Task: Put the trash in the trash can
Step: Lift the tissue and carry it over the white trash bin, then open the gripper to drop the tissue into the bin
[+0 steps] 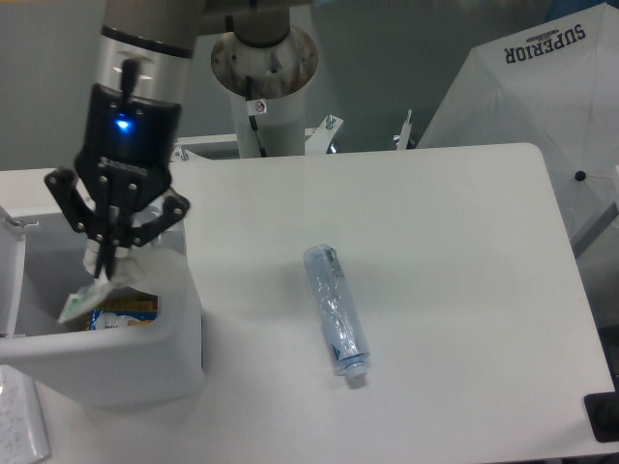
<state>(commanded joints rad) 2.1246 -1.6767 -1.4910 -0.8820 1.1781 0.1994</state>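
The white table point(435, 242) spreads out to the right of the claw and below it, taking up most of the view. The robot arm point(145, 48) comes down from the top left, grey with a black wrist section carrying a small blue light, and ends directly above the claw. The trash can point(174, 329) sits straight under the claw at the left edge of the table, a boxy white bin with a thick rounded rim and its opening facing up; a white flap, likely the lid, shows at the bin's far left side. Behind the claw and to its right stands the arm's white pedestal point(266, 106). Far to the right, past the table's corner, a white cloth point(542, 87) with dark lettering hangs.

The claw point(104, 259) hangs over the bin's opening with its fingers drawn close together, pinching the tissue wad point(121, 275). The crumpled white tissue hangs from the fingertips at about rim height, with a pale strip trailing down and to the left into the bin. Below the claw, on the bin's floor, lies a blue and yellow wrapper point(124, 314).

The plastic bottle point(335, 307) lies flat on the table well to the right of the claw and apart from the bin, clear and crushed, its white cap pointing toward the near edge.
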